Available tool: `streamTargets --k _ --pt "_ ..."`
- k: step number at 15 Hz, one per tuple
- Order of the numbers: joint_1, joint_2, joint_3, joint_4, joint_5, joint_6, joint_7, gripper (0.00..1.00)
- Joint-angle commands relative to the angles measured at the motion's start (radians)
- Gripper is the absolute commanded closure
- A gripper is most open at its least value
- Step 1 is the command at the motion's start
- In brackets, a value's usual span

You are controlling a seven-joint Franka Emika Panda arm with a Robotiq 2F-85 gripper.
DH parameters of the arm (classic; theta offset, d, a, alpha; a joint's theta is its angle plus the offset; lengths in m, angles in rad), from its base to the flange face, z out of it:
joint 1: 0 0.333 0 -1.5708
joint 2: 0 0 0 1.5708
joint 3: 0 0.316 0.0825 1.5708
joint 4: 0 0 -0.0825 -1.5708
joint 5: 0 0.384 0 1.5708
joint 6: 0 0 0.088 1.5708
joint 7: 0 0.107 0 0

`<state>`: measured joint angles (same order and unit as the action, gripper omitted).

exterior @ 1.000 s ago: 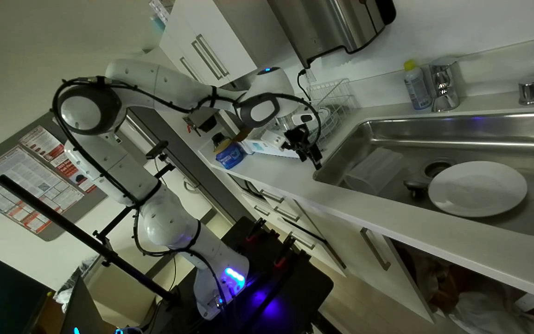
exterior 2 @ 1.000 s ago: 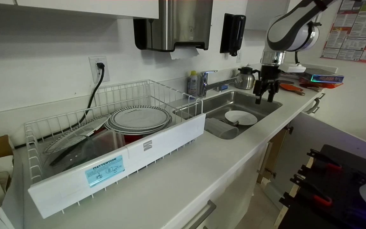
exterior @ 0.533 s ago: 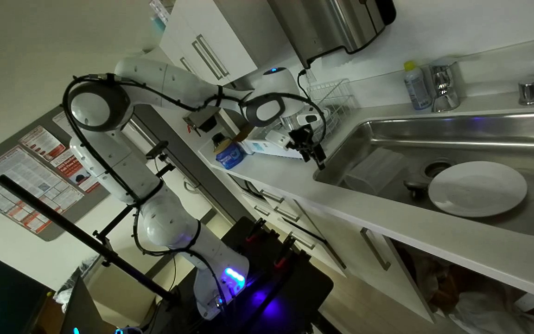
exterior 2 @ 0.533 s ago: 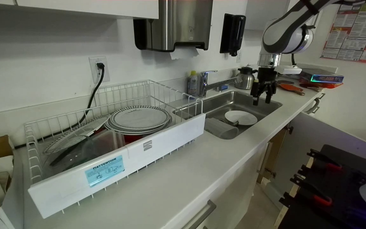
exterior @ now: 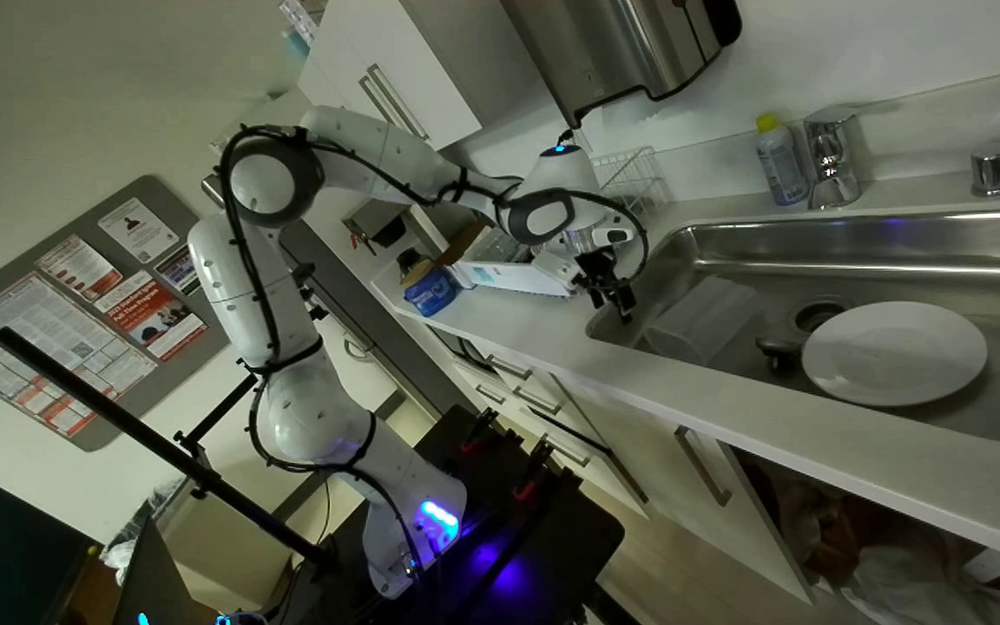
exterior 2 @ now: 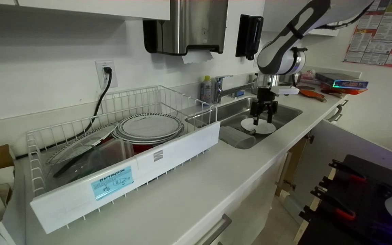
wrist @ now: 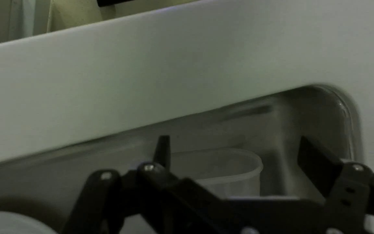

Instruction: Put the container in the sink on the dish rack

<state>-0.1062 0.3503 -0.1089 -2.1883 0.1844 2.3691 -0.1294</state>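
The container, a translucent tub, lies on its side at one end of the sink. It shows in both exterior views (exterior: 700, 319) (exterior 2: 235, 136) and, with its rounded rim facing up the picture, in the wrist view (wrist: 227, 180). The steel sink (exterior: 865, 247) (exterior 2: 288, 115) (wrist: 291, 112) is set into the counter. The white wire dish rack (exterior 2: 179, 141) (exterior: 509, 276) stands on the counter beside the sink. My gripper (exterior 2: 263, 119) (exterior: 612, 311) (wrist: 234, 149) is open and empty, pointing down above the sink end, apart from the container. Its fingers partly cover the container in the wrist view.
A white plate (exterior: 895, 353) (exterior 2: 264, 128) lies in the sink near the drain. The faucet (exterior 2: 228, 90) reaches over the sink. A yellow-capped bottle (exterior: 780, 161) stands behind it. Plates (exterior 2: 150, 126) and a clear tub (exterior 2: 116, 151) are in the rack.
My gripper has moved right and slightly down in one exterior picture, and left and down in the other, lower over the sink. It stays open. The container has not moved.
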Motion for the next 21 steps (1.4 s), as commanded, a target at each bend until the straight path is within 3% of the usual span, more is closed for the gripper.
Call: streamTargets --k 1,10,17,21 --pt "-0.031 0.109 0.028 0.086 0.009 0.032 0.0 0.28" --pt "-0.092 0.251 0.067 0.177 0.01 0.055 -0.042 0.97" --pt "-0.104 0.382 0.092 0.284 -0.007 0.101 -0.062 1.0" --pt "-0.106 0.476 0.109 0.359 -0.005 0.232 -0.047 1.0"
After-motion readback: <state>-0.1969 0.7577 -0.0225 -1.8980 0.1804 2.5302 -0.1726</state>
